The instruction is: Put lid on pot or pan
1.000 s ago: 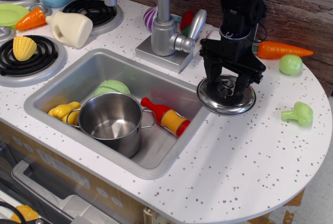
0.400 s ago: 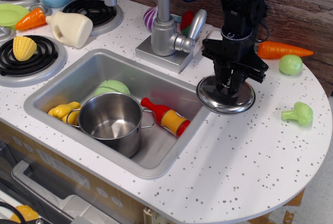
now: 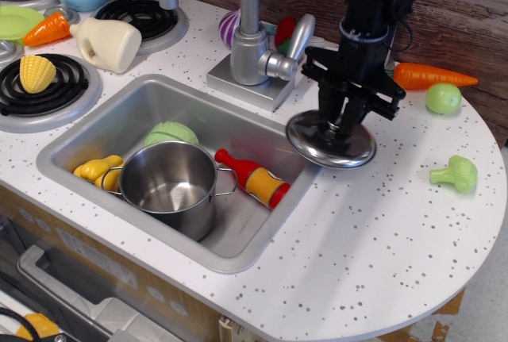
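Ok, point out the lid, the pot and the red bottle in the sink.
lid (image 3: 317, 148): camera view, shiny front rim.
pot (image 3: 169, 201): camera view, outer front wall.
red bottle (image 3: 238, 167): camera view, red upper body.

The black arm was oriented vertically, wrist pointed straight down. The gripper (image 3: 341, 122) was closed on the knob of the lid (image 3: 331, 142).

Steel lid (image 3: 331, 140) over sink edge; open pot (image 3: 168, 186) upright in sink.

lid (image 3: 331, 140) clamped by its knob in gripper (image 3: 343, 122); pot (image 3: 168, 186) in sink (image 3: 119, 120)
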Controlling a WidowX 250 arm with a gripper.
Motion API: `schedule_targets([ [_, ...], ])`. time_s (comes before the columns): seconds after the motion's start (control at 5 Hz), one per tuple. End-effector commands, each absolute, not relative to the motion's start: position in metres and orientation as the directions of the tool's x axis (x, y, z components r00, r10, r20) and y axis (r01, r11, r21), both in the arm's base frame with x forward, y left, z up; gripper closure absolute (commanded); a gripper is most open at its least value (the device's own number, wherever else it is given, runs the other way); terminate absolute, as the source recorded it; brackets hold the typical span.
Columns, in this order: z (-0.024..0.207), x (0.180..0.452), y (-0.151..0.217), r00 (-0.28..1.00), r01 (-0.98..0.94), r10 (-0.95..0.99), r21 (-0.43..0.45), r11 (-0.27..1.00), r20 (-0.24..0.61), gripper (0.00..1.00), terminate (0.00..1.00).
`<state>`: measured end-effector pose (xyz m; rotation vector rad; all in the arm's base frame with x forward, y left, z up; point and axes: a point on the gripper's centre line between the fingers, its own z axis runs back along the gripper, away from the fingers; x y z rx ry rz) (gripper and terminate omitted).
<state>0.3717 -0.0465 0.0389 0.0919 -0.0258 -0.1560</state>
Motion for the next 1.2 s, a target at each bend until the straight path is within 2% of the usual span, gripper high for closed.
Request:
schedule_targets([
  [0.0,0.095,0.353,-0.018,0.987,0.115,-0.131,0.161,0.98,0.094,1.0,0.0],
  [0.2,0.089,0.324,0.015,0.984,0.119,-0.142,0.203,0.972,0.107,1.0,0.0],
  [0.6,0.07,0.291,0.059,0.978,0.123,-0.152,0.194,0.973,0.145,1.0,0.0],
  [1.0,0.048,0.273,0.069,0.969,0.114,-0.138,0.124,0.986,0.203,1.0,0.0],
])
